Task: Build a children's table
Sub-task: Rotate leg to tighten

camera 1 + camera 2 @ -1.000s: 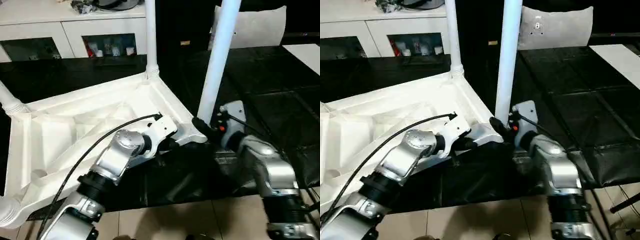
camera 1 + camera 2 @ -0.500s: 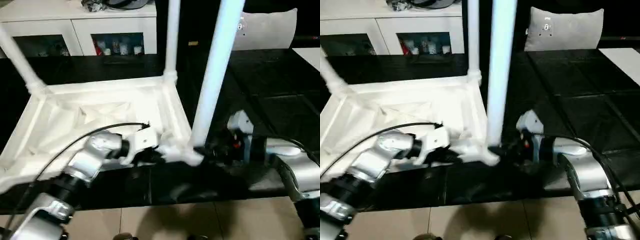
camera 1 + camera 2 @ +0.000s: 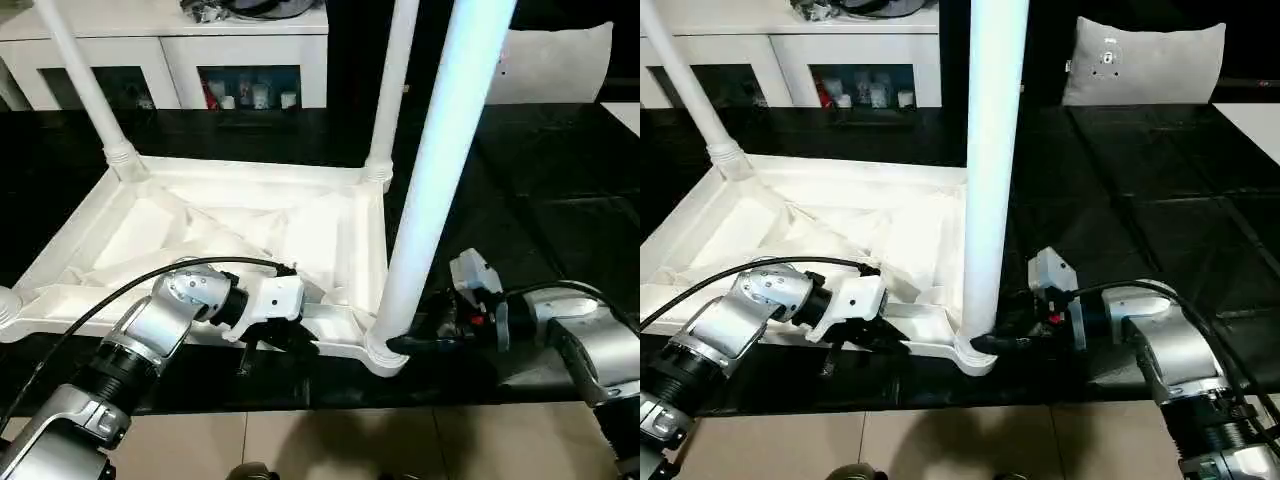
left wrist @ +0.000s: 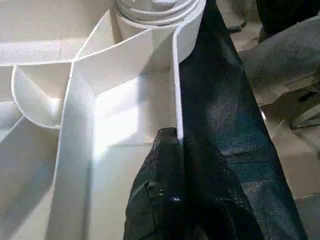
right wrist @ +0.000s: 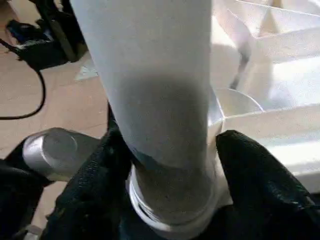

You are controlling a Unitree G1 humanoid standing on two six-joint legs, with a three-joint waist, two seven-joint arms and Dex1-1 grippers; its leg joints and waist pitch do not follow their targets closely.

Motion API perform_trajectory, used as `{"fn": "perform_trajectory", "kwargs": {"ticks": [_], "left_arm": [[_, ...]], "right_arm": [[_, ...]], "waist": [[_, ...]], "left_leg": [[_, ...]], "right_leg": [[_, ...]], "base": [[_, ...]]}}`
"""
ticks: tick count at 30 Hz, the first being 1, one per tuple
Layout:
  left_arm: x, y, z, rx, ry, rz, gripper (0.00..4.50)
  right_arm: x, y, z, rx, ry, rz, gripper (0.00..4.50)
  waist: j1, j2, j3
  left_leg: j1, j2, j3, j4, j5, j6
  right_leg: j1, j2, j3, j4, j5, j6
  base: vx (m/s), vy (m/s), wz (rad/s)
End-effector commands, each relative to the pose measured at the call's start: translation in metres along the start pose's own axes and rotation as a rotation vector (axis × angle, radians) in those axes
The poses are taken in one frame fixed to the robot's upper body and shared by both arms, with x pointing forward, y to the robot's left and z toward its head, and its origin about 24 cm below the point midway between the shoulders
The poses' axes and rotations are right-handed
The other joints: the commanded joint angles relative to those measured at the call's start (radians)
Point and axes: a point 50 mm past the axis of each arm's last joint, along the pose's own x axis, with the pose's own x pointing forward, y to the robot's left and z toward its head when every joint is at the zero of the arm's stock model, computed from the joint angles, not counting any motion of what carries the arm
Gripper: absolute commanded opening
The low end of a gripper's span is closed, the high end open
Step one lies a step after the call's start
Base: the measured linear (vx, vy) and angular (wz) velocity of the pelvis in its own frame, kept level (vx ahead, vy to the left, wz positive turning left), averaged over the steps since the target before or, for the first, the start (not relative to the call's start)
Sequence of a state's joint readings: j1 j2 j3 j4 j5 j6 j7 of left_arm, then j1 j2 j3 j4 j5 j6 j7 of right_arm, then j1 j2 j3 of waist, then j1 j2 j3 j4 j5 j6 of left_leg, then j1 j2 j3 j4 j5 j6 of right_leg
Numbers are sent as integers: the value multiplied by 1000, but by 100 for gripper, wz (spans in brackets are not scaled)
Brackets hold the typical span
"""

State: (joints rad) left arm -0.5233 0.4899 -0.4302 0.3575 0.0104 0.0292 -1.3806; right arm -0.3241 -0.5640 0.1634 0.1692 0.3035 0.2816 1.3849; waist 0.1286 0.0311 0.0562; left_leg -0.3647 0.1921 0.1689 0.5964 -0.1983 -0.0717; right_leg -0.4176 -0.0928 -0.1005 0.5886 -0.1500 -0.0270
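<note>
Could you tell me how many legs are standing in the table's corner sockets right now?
3 legs show: the near leg by the right claw, one at the far right corner, one at the far left corner. The near left corner is cut off, so a fourth may be hidden.

Right wrist view, your notes: right gripper (image 5: 172, 165) straddles base of white table leg (image 5: 155, 90), one black finger (image 5: 90, 190) on one side, other on opposite side, both against leg where it enters round corner socket (image 5: 175, 217). Ribbed underside of children's table (image 5: 280, 65) beyond socket, white ribs meeting at angles. Tan floor (image 5: 55, 105) behind, black cable (image 5: 30, 107) lying on it. Silver rounded robot part (image 5: 55, 152) beside leg.
</note>
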Motion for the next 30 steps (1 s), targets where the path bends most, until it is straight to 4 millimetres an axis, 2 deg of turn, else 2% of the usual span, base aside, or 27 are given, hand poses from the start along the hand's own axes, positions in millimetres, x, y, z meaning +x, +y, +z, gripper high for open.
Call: {"fn": "perform_trajectory", "kwargs": {"ticks": [1, 7, 14, 17, 18, 19, 20, 21, 23, 24, 25, 26, 27, 28, 29, 30], "left_arm": [[3, 0, 11, 70, 2, -48, 0], [4, 0, 10, 66, -4, -52, 0], [5, -1, 8, 26, -24, -39, 0], [12, 2, 13, -45, -65, 33, 0], [12, 2, 13, -45, -65, 33, 0], [15, 3, 15, -68, -76, 63, 0], [20, 5, 19, -105, -100, 109, 0], [20, 5, 19, -105, -100, 109, 0], [25, 7, 23, -143, -122, 148, 0], [35, 10, 29, -195, -145, 205, 0], [42, 13, 33, -224, -151, 243, 0], [47, 14, 35, -243, -153, 267, 0], [54, 18, 37, -271, -153, 305, 0], [54, 18, 38, -273, -153, 307, 0], [63, 25, 42, -307, -149, 382, 0], [63, 25, 42, -307, -149, 382, 0]], "right_arm": [[1, -1, 5, -14, -7, 19, 251], [2, 1, 2, 27, -18, 75, 203], [4, 6, 2, 72, -49, 102, 195], [15, 9, 5, 133, -122, 33, 195], [15, 9, 5, 133, -122, 33, 195], [19, 9, 5, 145, -130, -4, 195], [26, 6, 4, 160, -134, -76, 195], [26, 6, 4, 160, -134, -76, 195], [33, 2, 3, 175, -132, -158, 195], [43, -7, 1, 208, -128, -296, 195], [49, -14, 0, 235, -128, -382, 195], [54, -17, -1, 253, -128, -435, 194], [59, -23, -2, 279, -127, -513, 194], [59, -23, -2, 281, -127, -518, 194], [65, -31, -3, 310, -131, -632, 194], [65, -31, -3, 310, -131, -632, 194]], "waist": [[-3, -18, -68], [5, -19, -67], [7, -17, -68], [9, -16, -67], [6, -19, -64], [6, -18, -64], [0, -16, -58], [-2, -17, -54], [-9, -19, -51], [-29, -16, -47], [-35, -18, -46], [-51, -19, -48], [-58, -19, -50], [-71, -17, -52], [-80, -12, -54], [-86, -13, -54]], "left_leg": [[3, 38, -2, -67, -134, 86], [4, 37, -2, -67, -140, 77], [3, 37, -2, -66, -134, 75], [3, 38, -3, -67, -130, 74], [1, 36, -4, -69, -136, 68], [3, 36, -3, -69, -143, 63], [4, 34, -3, -72, -173, 50], [11, 27, -4, -73, -208, 39], [9, 25, -7, -75, -224, 26], [14, 21, -8, -75, -257, 12], [16, 18, -9, -74, -262, 10], [12, 14, -14, -72, -270, 1], [8, 13, -16, -73, -266, 1], [5, 14, -16, -76, -259, 7], [9, 15, -17, -76, -264, 15], [13, 13, -16, -73, -277, 19]], "right_leg": [[62, -59, 49, -64, -321, -168], [60, -58, 51, -64, -333, -164], [61, -56, 50, -63, -324, -161], [61, -58, 52, -62, -320, -165], [63, -57, 50, -65, -341, -156], [61, -57, 51, -67, -357, -152], [59, -58, 51, -75, -415, -134], [56, -58, 45, -89, -512, -102], [58, -60, 42, -95, -570, -75], [53, -57, 37, -107, -636, -41], [51, -56, 32, -114, -655, -33], [55, -58, 25, -116, -671, -21], [61, -57, 22, -116, -666, -15], [62, -54, 20, -118, -640, -13], [60, -53, 20, -119, -612, -22], [55, -52, 18, -123, -608, -31]], "base": [[0, 0, 0], [0, 0, 0], [0, 0, 0], [0, 0, 0], [0, 0, 0], [0, 0, 0], [0, 0, 0], [0, 0, 0], [0, 0, 0], [0, 0, 0], [0, 0, 0], [0, 0, 0], [0, 0, 0], [0, 0, 0], [0, 0, 0], [0, 0, 0]]}}
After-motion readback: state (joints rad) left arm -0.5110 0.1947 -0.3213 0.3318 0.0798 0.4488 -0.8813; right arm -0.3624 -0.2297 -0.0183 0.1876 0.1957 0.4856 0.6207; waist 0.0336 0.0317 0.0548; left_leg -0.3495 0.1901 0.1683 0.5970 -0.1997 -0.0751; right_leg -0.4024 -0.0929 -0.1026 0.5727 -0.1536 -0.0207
